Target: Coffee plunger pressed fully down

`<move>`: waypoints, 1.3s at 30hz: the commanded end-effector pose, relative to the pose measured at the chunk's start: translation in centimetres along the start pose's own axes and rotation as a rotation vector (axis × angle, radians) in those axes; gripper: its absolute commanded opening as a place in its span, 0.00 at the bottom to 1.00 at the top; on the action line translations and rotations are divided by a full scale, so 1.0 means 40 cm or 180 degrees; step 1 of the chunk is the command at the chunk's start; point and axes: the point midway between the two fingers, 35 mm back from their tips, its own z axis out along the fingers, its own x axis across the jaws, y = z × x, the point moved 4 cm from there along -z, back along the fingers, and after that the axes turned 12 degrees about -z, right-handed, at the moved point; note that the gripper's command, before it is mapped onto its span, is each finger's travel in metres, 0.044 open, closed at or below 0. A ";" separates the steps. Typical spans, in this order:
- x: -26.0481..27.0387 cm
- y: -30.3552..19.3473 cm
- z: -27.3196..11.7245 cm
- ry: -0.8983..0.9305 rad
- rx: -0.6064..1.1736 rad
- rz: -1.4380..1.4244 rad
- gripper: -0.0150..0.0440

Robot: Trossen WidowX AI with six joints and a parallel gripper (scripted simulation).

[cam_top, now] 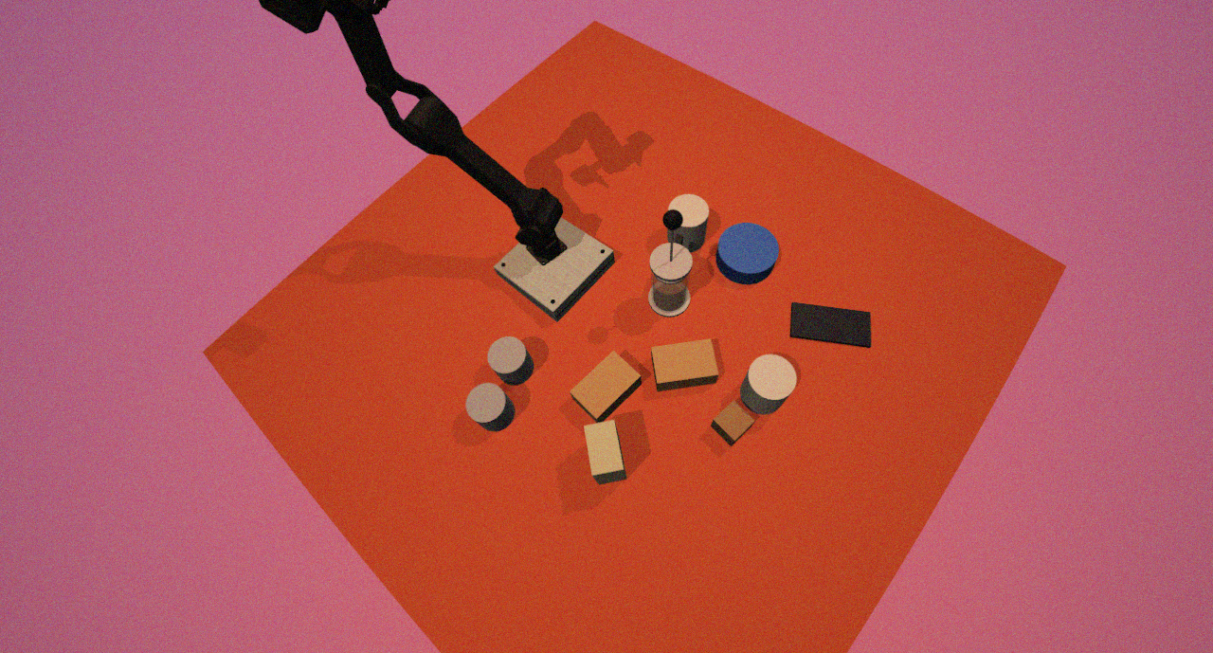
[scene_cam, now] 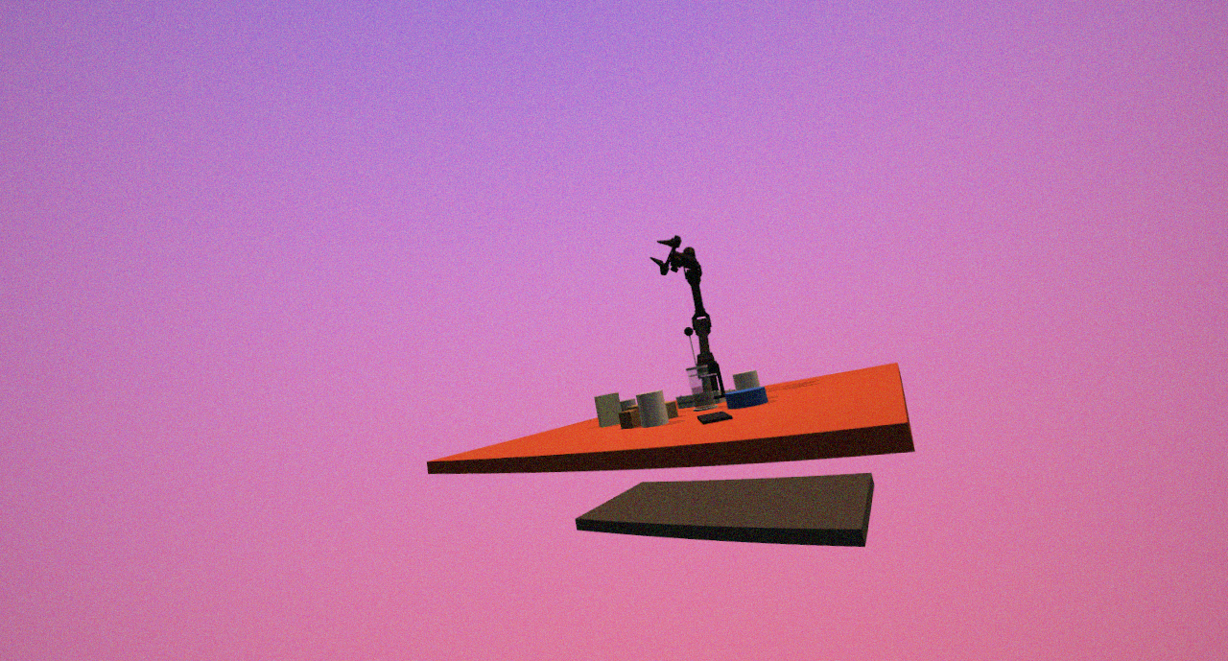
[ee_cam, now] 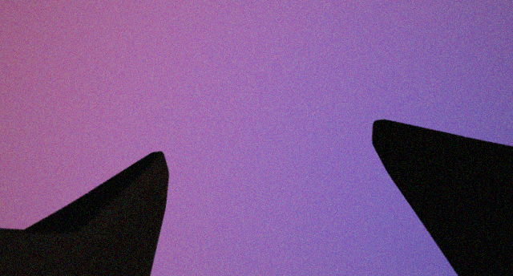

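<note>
One glass press (cam_top: 670, 286) holding dark coffee

Surroundings: an unbroken pink-to-violet backdrop on all sides, with no walls, windows or floor discernible. The worktop (scene_cam: 824, 404) is a flat orange slab with dark edges. A separate dark grey slab (scene_cam: 738, 507) sits beneath it, well apart. Light falls from one side, casting shadows across the orange surface.
</note>
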 end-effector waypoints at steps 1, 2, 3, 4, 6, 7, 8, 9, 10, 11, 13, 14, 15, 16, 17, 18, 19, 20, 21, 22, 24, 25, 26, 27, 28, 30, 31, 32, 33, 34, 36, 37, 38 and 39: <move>-0.004 0.004 0.001 -0.0016 -0.0011 0.0032 0.98; -0.012 0.012 0.004 -0.0047 -0.0033 0.0097 1.00; -0.023 0.025 0.008 -0.0091 -0.0069 0.0192 1.00; -0.038 0.041 0.013 -0.0147 -0.0120 0.0319 1.00; -0.075 0.088 0.026 -0.0278 -0.0285 0.0663 1.00; -0.096 0.118 0.033 -0.0340 -0.0398 0.0867 1.00; -0.115 0.148 0.039 -0.0390 -0.0523 0.1076 1.00; -0.133 0.180 0.045 -0.0427 -0.0659 0.1288 1.00; -0.149 0.213 0.049 -0.0449 -0.0803 0.1502 1.00; -0.165 0.247 0.053 -0.0456 -0.0956 0.1718 1.00; -0.184 0.296 0.057 -0.0436 -0.1185 0.2029 1.00; -0.192 0.320 0.058 -0.0414 -0.1298 0.2179 1.00; -0.199 0.344 0.059 -0.0385 -0.1410 0.2325 1.00; -0.205 0.368 0.059 -0.0347 -0.1524 0.2473 1.00; -0.211 0.392 0.062 -0.0287 -0.1617 0.2592 1.00; -0.216 0.416 0.062 -0.0233 -0.1729 0.2739 1.00; -0.221 0.439 0.061 -0.0176 -0.1836 0.2878 1.00; -0.225 0.461 0.059 -0.0112 -0.1940 0.3013 1.00; -0.228 0.484 0.058 -0.0041 -0.2044 0.3148 1.00; -0.231 0.506 0.056 0.0038 -0.2146 0.3281 1.00; -0.234 0.552 0.051 0.0225 -0.2345 0.3553 1.00; -0.236 0.575 0.048 0.0329 -0.2444 0.3689 1.00; -0.236 0.597 0.045 0.0442 -0.2540 0.3824 1.00; -0.236 0.620 0.040 0.0542 -0.2637 0.3931 1.00; -0.236 0.643 0.036 0.0672 -0.2726 0.4071 1.00; -0.234 0.689 0.026 0.0963 -0.2899 0.4344 1.00; -0.232 0.712 0.020 0.1121 -0.2978 0.4478 1.00; -0.230 0.734 0.014 0.1287 -0.3051 0.4610 1.00; -0.227 0.757 0.008 0.1461 -0.3119 0.4741 1.00; -0.224 0.779 0.001 0.1642 -0.3179 0.4867 1.00; -0.217 0.822 -0.014 0.2027 -0.3277 0.5112 1.00; -0.212 0.843 -0.022 0.2229 -0.3315 0.5229 1.00; -0.208 0.863 -0.030 0.2438 -0.3344 0.5343 1.00; -0.202 0.883 -0.038 0.2654 -0.3364 0.5453 1.00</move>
